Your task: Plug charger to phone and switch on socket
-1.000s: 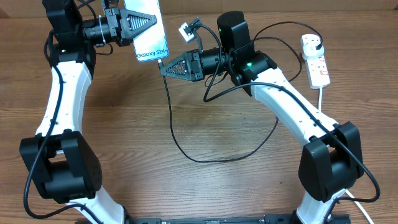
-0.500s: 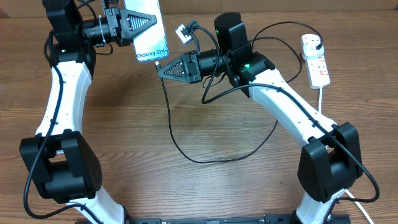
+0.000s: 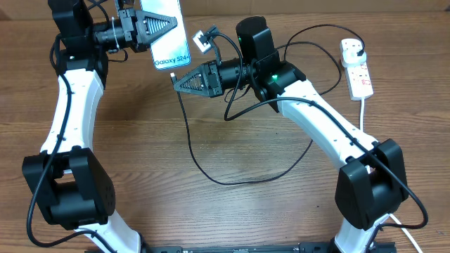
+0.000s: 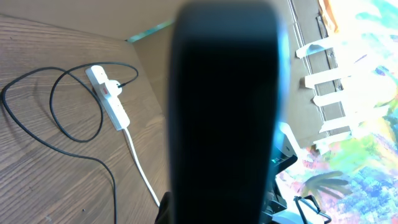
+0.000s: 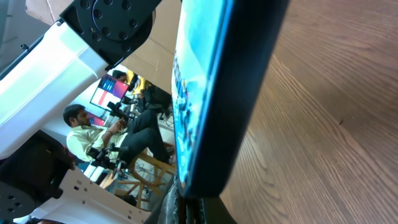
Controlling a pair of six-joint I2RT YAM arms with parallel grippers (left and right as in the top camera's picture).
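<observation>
My left gripper [image 3: 163,27] is shut on the phone [image 3: 171,56], which it holds above the table at the back with its light-blue screen up. The phone's dark back fills the left wrist view [image 4: 224,112], and its screen edge shows in the right wrist view [image 5: 205,93]. My right gripper [image 3: 178,79] is shut on the connector end of the black charger cable [image 3: 190,140], right under the phone's lower short end. The cable loops over the table to a black plug in the white socket [image 3: 357,69] at the far right, which also shows in the left wrist view [image 4: 109,96].
The socket's thick white cord [image 3: 363,112] runs toward the front along the right side. A small white-and-black part [image 3: 202,40] on the right arm's wiring sits just right of the phone. The black cable's loop [image 3: 232,176] lies mid-table.
My right gripper has moved left and slightly toward the front, carrying the cable tip with it. The left arm and phone have not moved.
</observation>
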